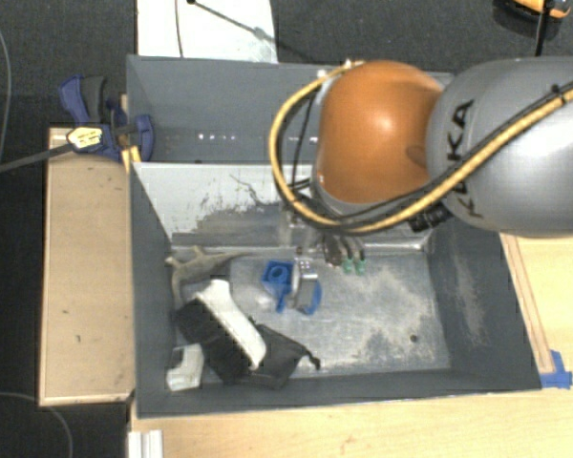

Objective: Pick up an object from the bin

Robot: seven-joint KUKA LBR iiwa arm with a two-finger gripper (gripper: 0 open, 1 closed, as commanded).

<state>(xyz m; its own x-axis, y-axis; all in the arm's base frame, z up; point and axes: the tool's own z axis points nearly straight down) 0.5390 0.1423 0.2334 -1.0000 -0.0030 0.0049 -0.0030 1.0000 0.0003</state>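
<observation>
My gripper (pixel 306 273) comes down under the orange dome to the middle of the bin floor, right at a small blue plastic piece (pixel 278 278). Part of that blue piece also shows just right of and below the gripper's tip. Whether the gripper touches or grips it is hidden by the gripper's metal tip. To the left, near the bin's front-left corner, lies a black and white brush-like object (pixel 231 330) on a black cloth.
A grey bent strip (pixel 193 263) lies along the left side of the floor. A small white block (pixel 185 368) sits in the front-left corner. The arm and its orange dome cover the bin's back right.
</observation>
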